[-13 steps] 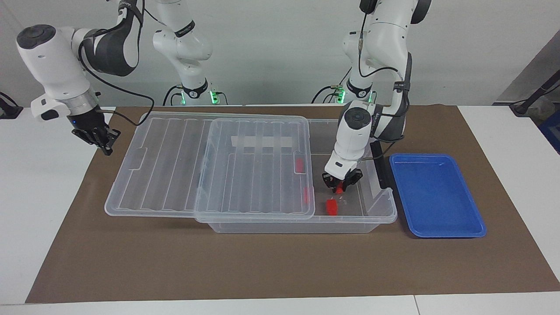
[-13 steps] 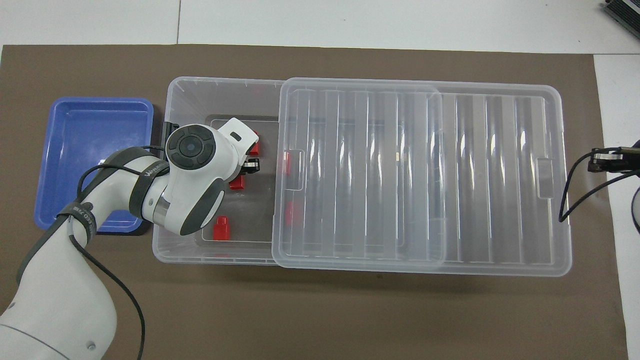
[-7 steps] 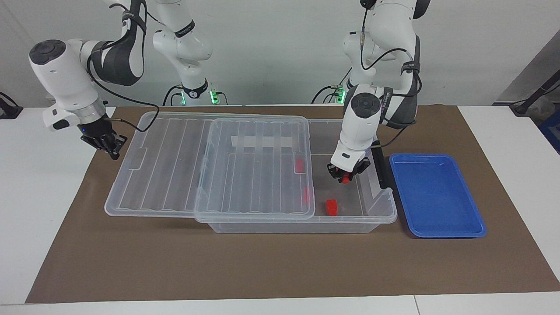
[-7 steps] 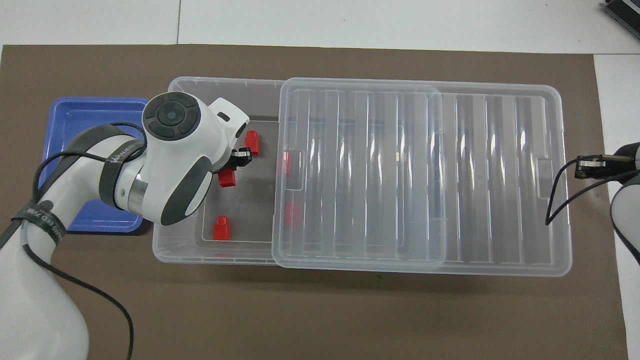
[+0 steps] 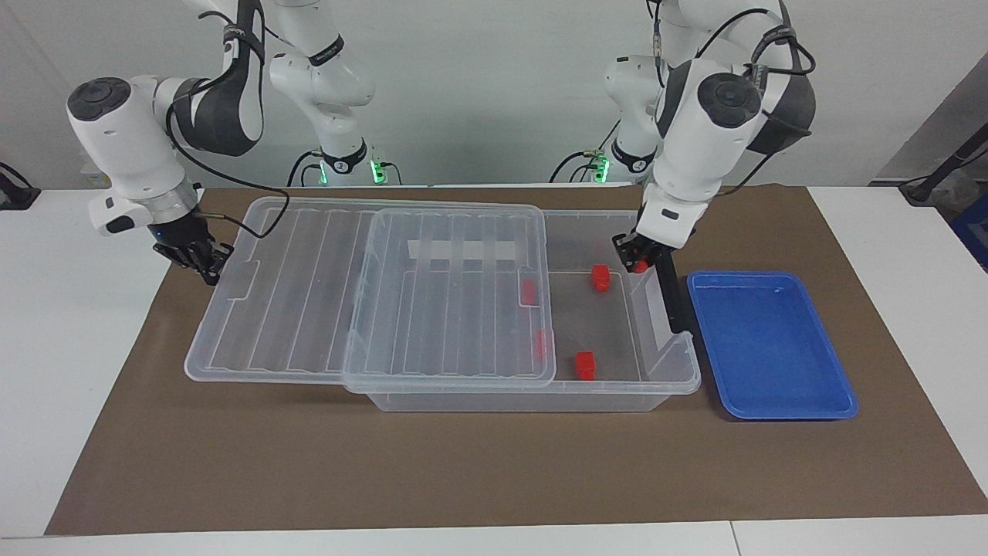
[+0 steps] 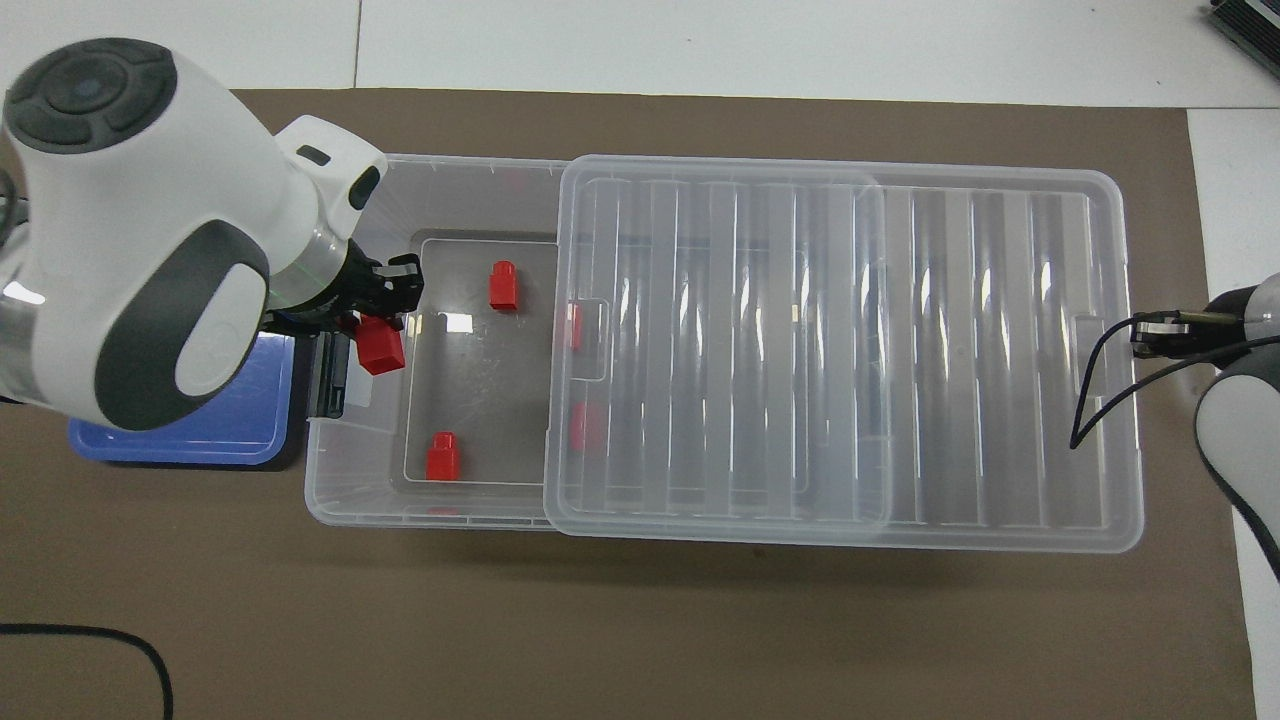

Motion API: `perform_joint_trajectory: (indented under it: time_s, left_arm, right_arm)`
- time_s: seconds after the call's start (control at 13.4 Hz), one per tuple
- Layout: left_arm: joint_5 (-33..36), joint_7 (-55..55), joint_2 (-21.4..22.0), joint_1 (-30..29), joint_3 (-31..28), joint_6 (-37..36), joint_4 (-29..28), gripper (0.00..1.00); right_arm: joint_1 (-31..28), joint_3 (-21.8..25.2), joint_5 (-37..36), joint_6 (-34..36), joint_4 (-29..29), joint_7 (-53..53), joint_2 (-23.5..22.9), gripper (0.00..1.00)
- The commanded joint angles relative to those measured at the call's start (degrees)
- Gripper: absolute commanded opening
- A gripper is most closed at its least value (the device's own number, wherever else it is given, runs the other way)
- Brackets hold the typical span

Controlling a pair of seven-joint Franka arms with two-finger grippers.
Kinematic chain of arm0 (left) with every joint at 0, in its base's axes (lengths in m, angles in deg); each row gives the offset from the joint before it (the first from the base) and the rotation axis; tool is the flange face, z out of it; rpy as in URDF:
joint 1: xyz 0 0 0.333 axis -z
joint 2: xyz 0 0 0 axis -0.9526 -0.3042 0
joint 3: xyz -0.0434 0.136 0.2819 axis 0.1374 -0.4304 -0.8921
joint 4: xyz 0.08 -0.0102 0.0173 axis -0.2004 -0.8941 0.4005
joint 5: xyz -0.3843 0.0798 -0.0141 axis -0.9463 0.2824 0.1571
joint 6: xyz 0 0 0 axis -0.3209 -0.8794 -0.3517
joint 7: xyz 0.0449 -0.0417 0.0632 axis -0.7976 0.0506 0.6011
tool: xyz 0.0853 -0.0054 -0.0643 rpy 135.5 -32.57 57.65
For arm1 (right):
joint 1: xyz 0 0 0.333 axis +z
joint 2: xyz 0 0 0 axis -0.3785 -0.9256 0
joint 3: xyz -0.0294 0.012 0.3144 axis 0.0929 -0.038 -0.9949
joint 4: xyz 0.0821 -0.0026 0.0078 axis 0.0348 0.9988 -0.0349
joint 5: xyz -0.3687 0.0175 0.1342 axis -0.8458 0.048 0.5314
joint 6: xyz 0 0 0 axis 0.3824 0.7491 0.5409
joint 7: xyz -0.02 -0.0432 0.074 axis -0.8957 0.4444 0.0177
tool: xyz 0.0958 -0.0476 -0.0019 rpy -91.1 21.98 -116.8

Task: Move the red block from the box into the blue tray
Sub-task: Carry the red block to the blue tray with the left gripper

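My left gripper point(image 5: 639, 261) is shut on a red block point(image 5: 641, 266), which hangs in the air over the end wall of the box point(image 5: 679, 378) beside the blue tray point(image 5: 772, 347). In the overhead view the same gripper point(image 6: 378, 318) and held red block point(image 6: 380, 346) sit over the box's point(image 6: 330, 480) tray-side end, and the arm hides much of the blue tray point(image 6: 230, 425). Two more red blocks point(image 5: 600, 278) point(image 5: 585, 365) lie on the open part of the box floor. My right gripper point(image 5: 207, 269) is shut and empty at the lid's end edge.
The clear ribbed lid point(image 5: 309, 293) is slid toward the right arm's end and covers most of the box. Two further red blocks point(image 5: 528, 292) point(image 5: 542, 344) show through it. A black latch point(image 5: 671, 301) stands on the box's end wall next to the tray.
My left gripper has risen out of the box with the red block and swung toward the tray's end. My right gripper has come closer to the lid's end edge.
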Motion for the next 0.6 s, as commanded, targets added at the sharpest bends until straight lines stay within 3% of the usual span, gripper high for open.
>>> perform_joint_trajectory:
  time_s: [0.0, 0.22, 0.52]
  left_arm:
    - [-1.4, -6.4, 1.3, -4.9, -0.2, -5.6, 1.9, 0.00]
    - [-1.2, -27.2, 3.0, -13.6, -0.5, -3.0, 0.9, 0.00]
    - [1.2, -40.3, 5.2, -20.3, -0.6, 7.2, -6.5, 0.00]
  right_arm:
    - [1.5, -0.1, 0.4, -1.3, 1.4, -1.2, 0.9, 0.00]
    - [2.4, -0.5, 0.4, -1.2, 1.4, -2.2, 0.9, 0.00]
    - [6.3, -0.5, 0.4, -0.9, 1.4, -5.3, 1.0, 0.00]
